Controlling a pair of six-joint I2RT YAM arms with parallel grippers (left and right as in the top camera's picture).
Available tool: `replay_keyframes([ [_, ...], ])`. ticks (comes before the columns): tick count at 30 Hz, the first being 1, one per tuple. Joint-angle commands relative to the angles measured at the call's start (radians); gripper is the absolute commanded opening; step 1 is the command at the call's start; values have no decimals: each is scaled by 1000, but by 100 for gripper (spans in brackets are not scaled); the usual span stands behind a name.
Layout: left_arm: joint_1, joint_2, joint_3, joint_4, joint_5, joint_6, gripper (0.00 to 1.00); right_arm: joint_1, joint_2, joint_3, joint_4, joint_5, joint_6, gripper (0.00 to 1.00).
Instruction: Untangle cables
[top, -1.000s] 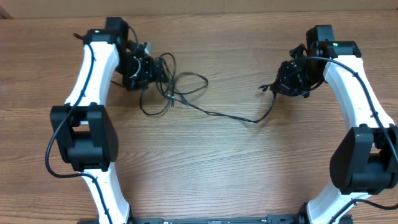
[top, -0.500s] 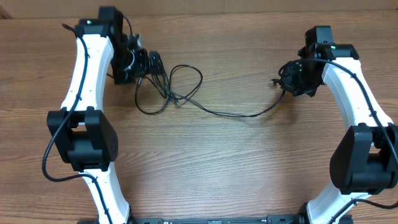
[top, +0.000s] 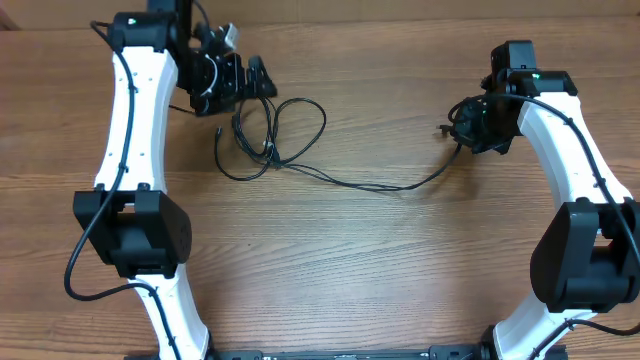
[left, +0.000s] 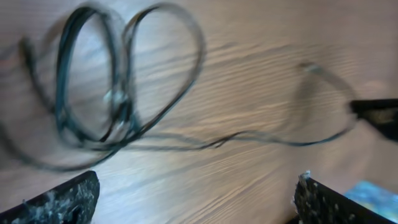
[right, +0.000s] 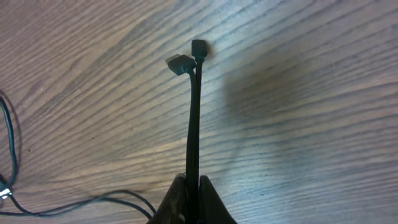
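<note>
Left fingers (top: 262, 88): left of the middle, toward the back of the table (top: 350, 270), spread wide apart (the wrist view is smeared, but the two dark tips (left: 62, 202) sit at opposite bottom corners with nothing between them).
Right fingers (top: 455, 127): over on the far right, pressed tight together (right: 188, 198) and pinching two strands of the cables.
Cables (top: 268, 150): thin black cords lying on the wood. A cluster of overlapping loops (left: 118, 112) sits just beside the left fingers. From above I cannot tell whether any strand touches them.
Long strands: two cords side by side leave the loops, run across the middle of the table in a shallow sag and climb to the right fingers.
Held part (right: 193, 112): two strands side by side, straight out from the pinch.
Plug tips: two ends just past the grip, one silver-grey (right: 179, 62), one black (right: 199, 46).
Tangle: the loops cross each other several times, and I cannot make out where they knot.
</note>
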Motion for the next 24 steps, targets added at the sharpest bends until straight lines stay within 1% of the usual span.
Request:
replay_keyframes([
  [1,-48,-23,-49,-36,-225,-16,100,-9,-11,-6,23,18,0,4],
  [5,-87,-23,-114,-59,-232,-26,100,-9,-11,-6,38,2,1,4],
  [8,-113,-23,-171,-28,-248,-26,100,-9,-11,-6,37,-89,-5,4],
  [10,-119,-23,-209,-2,-248,-52,99,-14,-11,-6,39,-235,-39,4],
  [11,-119,-23,-225,5,-240,-73,100,-21,-11,-6,42,-355,-68,4],
  [12,-119,-23,-253,15,-219,-102,100,-31,-11,-6,44,-486,-100,4],
  [13,-119,-23,-266,18,-203,-107,99,-37,-11,-6,46,-547,-112,4],
  [14,-119,-23,-288,23,-168,-108,100,-53,-11,-6,59,-650,-113,4],
  [16,-119,-23,-312,24,-133,-106,99,-78,-11,-6,86,-731,-113,4],
  [17,-121,-23,-325,26,-136,-105,100,-98,-11,-6,105,-738,-111,4],
  [20,-122,-23,-350,40,-166,-117,100,-134,-11,-6,107,-631,-109,4],
  [21,-123,-23,-357,42,-192,-126,99,-145,-11,-6,91,-550,-109,4],
  [24,-124,-23,-367,44,-276,-187,100,-153,-11,-6,56,-414,-109,4],
])
